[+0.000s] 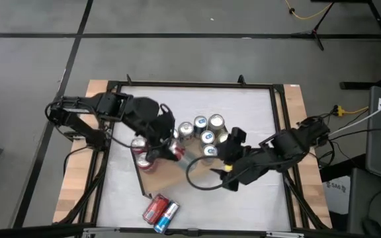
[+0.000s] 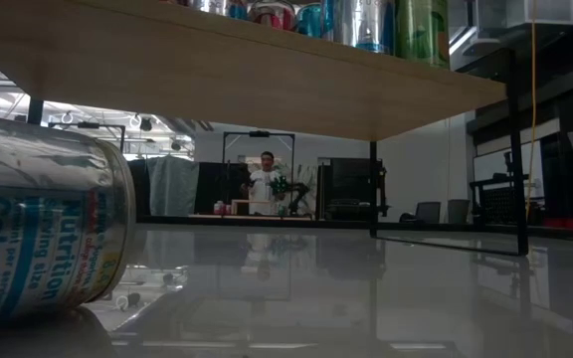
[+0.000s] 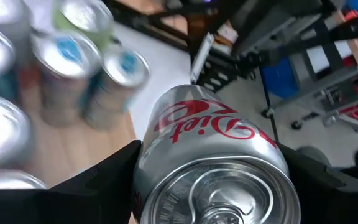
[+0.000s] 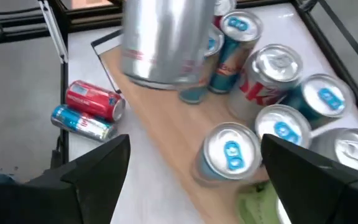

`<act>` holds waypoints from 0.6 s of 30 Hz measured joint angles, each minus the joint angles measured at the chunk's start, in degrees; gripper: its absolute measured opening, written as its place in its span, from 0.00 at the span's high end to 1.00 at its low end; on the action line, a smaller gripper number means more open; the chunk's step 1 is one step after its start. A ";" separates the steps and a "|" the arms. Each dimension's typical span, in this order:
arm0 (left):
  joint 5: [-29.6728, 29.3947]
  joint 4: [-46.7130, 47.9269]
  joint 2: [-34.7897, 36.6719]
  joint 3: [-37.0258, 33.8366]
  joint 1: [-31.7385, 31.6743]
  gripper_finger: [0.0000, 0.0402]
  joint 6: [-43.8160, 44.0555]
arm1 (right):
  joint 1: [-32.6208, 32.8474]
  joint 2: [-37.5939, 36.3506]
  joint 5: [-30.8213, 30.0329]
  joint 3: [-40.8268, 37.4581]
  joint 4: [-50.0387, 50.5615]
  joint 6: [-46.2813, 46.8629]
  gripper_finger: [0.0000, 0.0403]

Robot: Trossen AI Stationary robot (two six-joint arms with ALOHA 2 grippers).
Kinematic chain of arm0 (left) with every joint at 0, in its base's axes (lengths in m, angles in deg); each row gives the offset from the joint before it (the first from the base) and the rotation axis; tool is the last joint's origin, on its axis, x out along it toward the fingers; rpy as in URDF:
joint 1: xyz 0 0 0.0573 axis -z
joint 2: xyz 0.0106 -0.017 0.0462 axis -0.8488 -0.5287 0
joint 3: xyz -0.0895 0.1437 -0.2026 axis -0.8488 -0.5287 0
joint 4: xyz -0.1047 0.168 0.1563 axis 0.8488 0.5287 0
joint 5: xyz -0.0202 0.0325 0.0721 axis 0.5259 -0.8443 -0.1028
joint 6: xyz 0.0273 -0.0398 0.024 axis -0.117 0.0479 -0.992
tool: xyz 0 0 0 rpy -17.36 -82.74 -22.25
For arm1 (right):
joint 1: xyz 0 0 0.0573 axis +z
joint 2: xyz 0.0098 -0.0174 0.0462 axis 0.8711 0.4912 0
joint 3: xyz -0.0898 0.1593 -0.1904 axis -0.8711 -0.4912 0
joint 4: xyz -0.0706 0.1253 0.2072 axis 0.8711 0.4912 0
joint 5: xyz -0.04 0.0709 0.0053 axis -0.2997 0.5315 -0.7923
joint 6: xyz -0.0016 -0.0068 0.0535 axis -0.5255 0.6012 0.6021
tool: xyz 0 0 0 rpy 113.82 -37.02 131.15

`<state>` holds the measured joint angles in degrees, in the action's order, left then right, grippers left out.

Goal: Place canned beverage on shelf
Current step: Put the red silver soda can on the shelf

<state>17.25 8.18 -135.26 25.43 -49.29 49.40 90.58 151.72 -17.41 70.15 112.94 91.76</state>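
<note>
White bench top (image 1: 197,99) with black rim carries the work. Nearest the front edge, two cans lie on their sides, touching: a red can (image 1: 154,208) and a blue-and-silver can (image 1: 167,216); both also show in the right wrist view (image 4: 94,99) (image 4: 82,122), off the board.

Next back, the flat light-brown wooden shelf (image 1: 170,173) with thin black frame stands mid-bench. Left tool (image 3: 210,186), over the shelf's left part, is closed on a silver Diet Coke can with red lettering (image 3: 213,158), fingers pressed to either side of it, can top toward the wrist camera. That can appears raised above the board; contact with the shelf cannot be judged.

Right tool (image 4: 191,165) hangs over the shelf's right part, fingers spread wide, holding nothing.

Farther back on the shelf, a tight cluster of upright cans (image 1: 202,129), silver tops, several with blue tabs.

Low view: shelf underside overhead, one person far off in the room.
</note>
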 joint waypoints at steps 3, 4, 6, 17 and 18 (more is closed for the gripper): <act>-0.12 -1.64 0.00 0.01 -2.13 0.29 -1.85 | 0.00 -0.95 -0.64 0.00 0.67 0.00 0.13; -0.08 -2.12 0.00 0.01 -2.80 0.29 -2.53 | 0.00 -1.17 -0.73 0.00 1.23 0.00 0.13; 0.45 -2.44 0.00 -0.01 -4.13 0.29 -3.27 | -0.02 -1.41 -0.74 0.00 1.96 0.00 0.13; 4.98 -3.29 -4.27 0.10 -7.42 0.29 -9.73 | -0.02 -1.50 -0.71 0.00 6.06 -0.01 0.13; 5.56 -3.19 -4.51 0.08 -7.42 0.29 -9.80 | -0.02 -1.50 -0.71 0.00 6.05 0.00 0.13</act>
<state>22.81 4.99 -139.77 25.51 -56.71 39.60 90.56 150.22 -18.12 70.15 118.99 91.76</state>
